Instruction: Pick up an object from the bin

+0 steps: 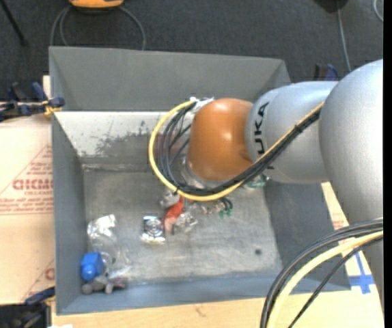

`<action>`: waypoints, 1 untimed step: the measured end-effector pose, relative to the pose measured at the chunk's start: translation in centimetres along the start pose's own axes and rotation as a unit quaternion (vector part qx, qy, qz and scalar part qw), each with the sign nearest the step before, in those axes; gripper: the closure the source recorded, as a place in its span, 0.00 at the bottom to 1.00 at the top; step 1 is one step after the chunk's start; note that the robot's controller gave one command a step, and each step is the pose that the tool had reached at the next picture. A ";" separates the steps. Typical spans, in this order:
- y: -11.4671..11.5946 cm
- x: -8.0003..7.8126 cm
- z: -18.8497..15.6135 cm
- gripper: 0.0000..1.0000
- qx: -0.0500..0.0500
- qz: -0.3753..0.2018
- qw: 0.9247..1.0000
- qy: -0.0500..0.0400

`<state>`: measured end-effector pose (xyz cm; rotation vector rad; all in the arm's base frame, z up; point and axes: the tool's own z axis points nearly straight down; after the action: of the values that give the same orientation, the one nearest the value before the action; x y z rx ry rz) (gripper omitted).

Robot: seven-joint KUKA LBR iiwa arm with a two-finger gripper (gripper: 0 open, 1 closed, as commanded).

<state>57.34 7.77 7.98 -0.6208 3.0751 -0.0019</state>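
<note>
The gripper [179,207] hangs low over the bin [114,183]. A small red thing [173,214] lies right at its tip, a bit tilted. A shiny silver lump [153,229] sits just beside the gripper, on the side away from the arm. I cannot tell if the gripper is wide or narrow.

One camera, set high over the bin and tilted a little.
It looks down into the grey metal bin [114,183] from above and somewhat to one side. The bin takes up most of the view, with dark floor [182,12] past its far wall. The arm [305,135] enters from the right, its orange wrist cover [216,139] nearest the lens.
</note>
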 end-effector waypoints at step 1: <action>-0.8 -0.2 -7.6 1.00 0.001 0.000 1.000 -0.003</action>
<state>57.80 7.12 15.56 -0.6194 3.0688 -0.0038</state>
